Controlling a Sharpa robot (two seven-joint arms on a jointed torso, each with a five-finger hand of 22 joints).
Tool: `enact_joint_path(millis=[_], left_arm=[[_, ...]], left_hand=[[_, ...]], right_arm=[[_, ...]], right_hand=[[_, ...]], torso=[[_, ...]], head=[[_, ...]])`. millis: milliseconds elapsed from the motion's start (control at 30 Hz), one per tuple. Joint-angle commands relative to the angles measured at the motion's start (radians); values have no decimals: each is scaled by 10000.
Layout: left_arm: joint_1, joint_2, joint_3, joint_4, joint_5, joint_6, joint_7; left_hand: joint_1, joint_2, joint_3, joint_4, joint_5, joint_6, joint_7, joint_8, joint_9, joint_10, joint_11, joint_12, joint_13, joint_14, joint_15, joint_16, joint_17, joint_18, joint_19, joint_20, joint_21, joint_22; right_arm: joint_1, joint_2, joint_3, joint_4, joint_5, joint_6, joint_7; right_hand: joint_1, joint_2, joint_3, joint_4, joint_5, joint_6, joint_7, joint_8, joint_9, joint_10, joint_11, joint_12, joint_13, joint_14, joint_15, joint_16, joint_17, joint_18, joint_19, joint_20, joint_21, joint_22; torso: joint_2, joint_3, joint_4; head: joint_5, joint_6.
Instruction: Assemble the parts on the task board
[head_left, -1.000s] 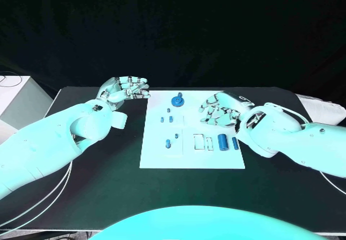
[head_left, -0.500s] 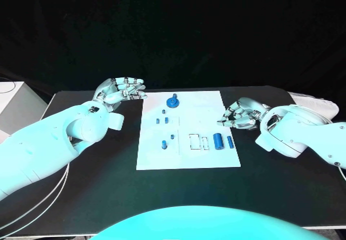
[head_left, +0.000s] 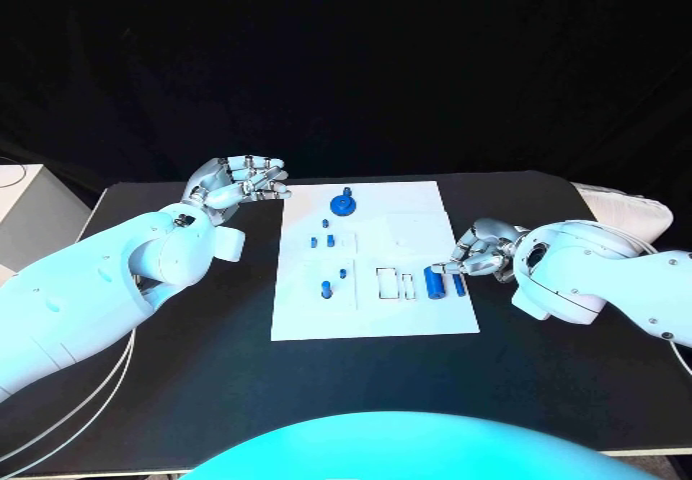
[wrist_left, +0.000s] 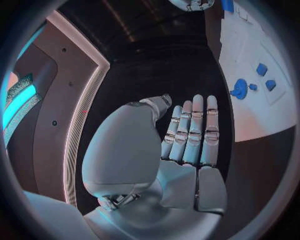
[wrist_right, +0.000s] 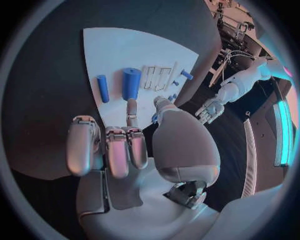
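The white task board (head_left: 397, 225) lies in the middle of the black table. On it are a round blue part (head_left: 343, 204) at the far end, several small blue pegs (head_left: 320, 240), white frames (head_left: 387, 283), a thick blue cylinder (head_left: 436, 283) and a thin blue rod (head_left: 459, 284). My right hand (head_left: 479, 250) hovers at the board's right edge beside the rod, most fingers curled in and nothing seen in them. The right wrist view shows the hand (wrist_right: 119, 145) with the cylinder (wrist_right: 130, 83) just beyond it. My left hand (head_left: 238, 182) is raised off the board's far left corner, fingers partly bent, holding nothing.
A pale box (head_left: 22, 200) stands off the table's left side. A white object (head_left: 627, 215) lies at the table's right edge. Bare black table (head_left: 173, 380) lies in front of the board.
My right hand has drawn back from over the board's right part to its right edge, nearer the cylinders. The left hand has barely moved.
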Motion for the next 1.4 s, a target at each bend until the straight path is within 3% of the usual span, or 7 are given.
enact_joint_path(millis=[33, 600, 767, 1167, 1300, 1400], left_arm=[[5, 5, 4, 35, -20, 107, 42], [6, -52, 4, 80, -19, 123, 23], [6, -59, 4, 83, -19, 128, 19], [7, -74, 4, 93, -19, 132, 4], [7, -82, 4, 102, -19, 135, -1], [7, -88, 4, 106, -19, 136, -5]], left_hand=[[1, -92, 19, 25, 7, -68, 278, 26, -10, -69, -9, 36, -12, -82, 9, 37, 13, 122, 83, 19, -41, -10], [-9, -92, 17, 37, 7, -78, 279, 46, -17, -75, -7, 44, -12, -88, 11, 45, 17, 122, 86, 21, -48, -15], [-17, -92, 15, 46, 7, -83, 279, 55, -21, -78, -6, 48, -12, -91, 12, 48, 19, 122, 87, 22, -52, -18], [-17, -92, 15, 46, 7, -83, 279, 55, -21, -78, -6, 48, -12, -91, 12, 48, 19, 122, 87, 22, -52, -18], [-17, -92, 15, 46, 7, -83, 279, 55, -21, -78, -6, 48, -12, -91, 12, 48, 19, 122, 87, 22, -52, -18], [-17, -92, 15, 46, 7, -83, 279, 55, -21, -78, -6, 48, -12, -91, 12, 48, 19, 122, 87, 22, -52, -18]], right_arm=[[-40, 86, -16, -2, -161, 259, -623], [-243, 562, -67, -590, -841, 608, -1081], [-306, 758, -75, -714, -966, 581, -1128], [-473, 1212, -83, -1048, -1003, 461, -1166], [-522, 1320, -86, -1153, -1001, 464, -1175], [-552, 1362, -89, -1200, -1000, 462, -1183]], right_hand=[[-96, 34, -81, 3, -6, 3, -70, 43, 34, 982, -51, 35, 2551, 952, -81, 31, 2167, -90, 526, -76, 29, 422], [-200, 164, -882, 14, -323, -140, -110, 330, 464, 845, -86, -95, 2381, 954, -109, 31, 2187, -94, 505, -100, 51, 490], [-187, 207, -982, 15, -354, -120, -130, 399, 545, 846, -100, -95, 2382, 955, -119, 31, 2190, -95, 504, -105, 55, 500], [-183, 267, -1088, 15, -390, -101, -153, 482, 646, 874, -119, -71, 2418, 955, -134, 31, 2192, -98, 505, -115, 71, 521], [-5, 403, -1098, -1, -331, -140, -175, 554, 761, 873, -140, -75, 2418, 956, -153, 31, 2196, -98, 503, -131, 73, 536], [265, 512, -1051, -12, 28, -215, -187, 600, 873, 874, -154, -75, 2422, 958, -168, 32, 2205, -97, 500, -148, 67, 546]], torso=[[1, -9, 12], [10, 2, 6], [13, 11, -3], [15, -4, -2], [12, -4, -5], [6, -9, 2]], head=[[7, 2], [32, 2], [55, 2], [97, 2], [107, 2], [110, 2]])
